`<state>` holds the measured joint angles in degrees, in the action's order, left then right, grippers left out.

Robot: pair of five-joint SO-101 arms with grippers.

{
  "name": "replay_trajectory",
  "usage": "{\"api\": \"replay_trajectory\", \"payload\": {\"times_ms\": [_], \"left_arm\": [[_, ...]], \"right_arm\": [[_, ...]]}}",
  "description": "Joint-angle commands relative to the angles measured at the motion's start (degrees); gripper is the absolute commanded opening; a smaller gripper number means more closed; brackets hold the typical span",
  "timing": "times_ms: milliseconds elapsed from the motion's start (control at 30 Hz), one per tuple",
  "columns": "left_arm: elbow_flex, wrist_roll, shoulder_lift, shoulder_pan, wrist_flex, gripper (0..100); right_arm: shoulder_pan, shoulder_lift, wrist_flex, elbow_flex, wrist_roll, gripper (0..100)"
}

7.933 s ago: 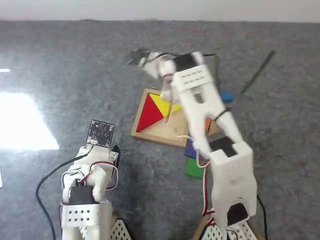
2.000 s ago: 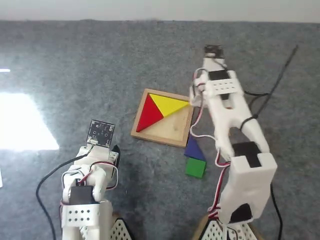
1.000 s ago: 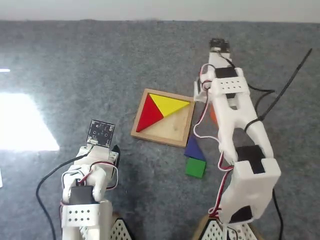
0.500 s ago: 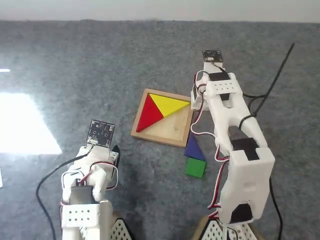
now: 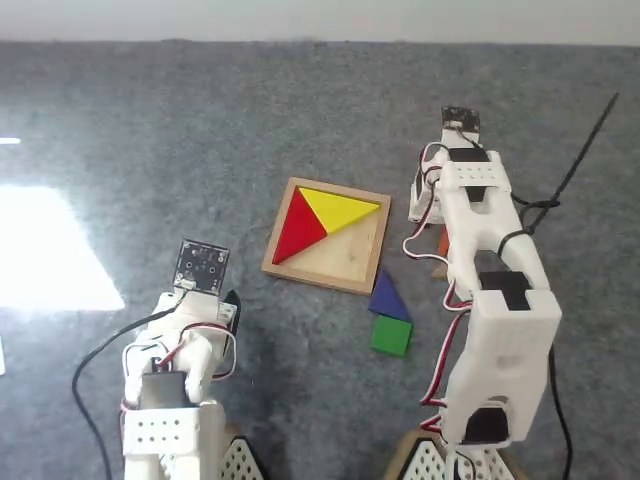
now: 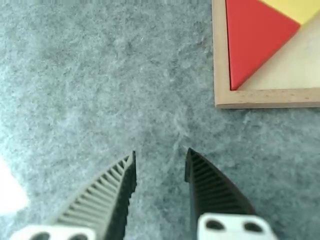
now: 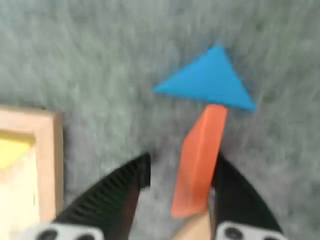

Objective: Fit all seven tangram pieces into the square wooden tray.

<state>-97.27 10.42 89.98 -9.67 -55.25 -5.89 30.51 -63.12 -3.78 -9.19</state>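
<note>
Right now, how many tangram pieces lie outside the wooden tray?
5: dark blue triangle and green square just off the tray's corner; light blue triangle, orange piece and tan piece at the right gripper.

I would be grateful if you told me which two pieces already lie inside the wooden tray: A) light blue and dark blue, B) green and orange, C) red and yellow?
C: the red triangle and the yellow triangle lie side by side within the wooden tray.
</note>
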Motion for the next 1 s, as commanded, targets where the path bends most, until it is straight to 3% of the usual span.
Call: {"api": "replay_trajectory", "payload": {"times_ms": [0, 233, 400, 700, 833, 967], "left_arm": [[0.5, 0.7, 0.9, -0.4, 0.0, 15], [0.5, 0.7, 0.9, -0.4, 0.0, 15], [0.5, 0.7, 0.9, -0.4, 0.0, 15], [0.5, 0.7, 0.9, -0.4, 0.0, 15], [0.5, 0.7, 0.9, -0.4, 0.0, 15], [0.5, 0.7, 0.9, -0.4, 0.0, 15]], "right_arm": [[1.1, -0.3, 0.0, -0.6, 0.5, 21.0], [5.8, -2.9, -4.2, -5.5, 0.8, 21.0], [8.0, -2.9, -8.2, -8.8, 4.9, 21.0], [9.5, -3.2, -8.7, -9.0, 7.7, 21.0], [7.7, -5.2, -8.3, -8.8, 7.3, 21.0], [5.7, -4.7, -8.1, -8.6, -0.4, 21.0]]}}
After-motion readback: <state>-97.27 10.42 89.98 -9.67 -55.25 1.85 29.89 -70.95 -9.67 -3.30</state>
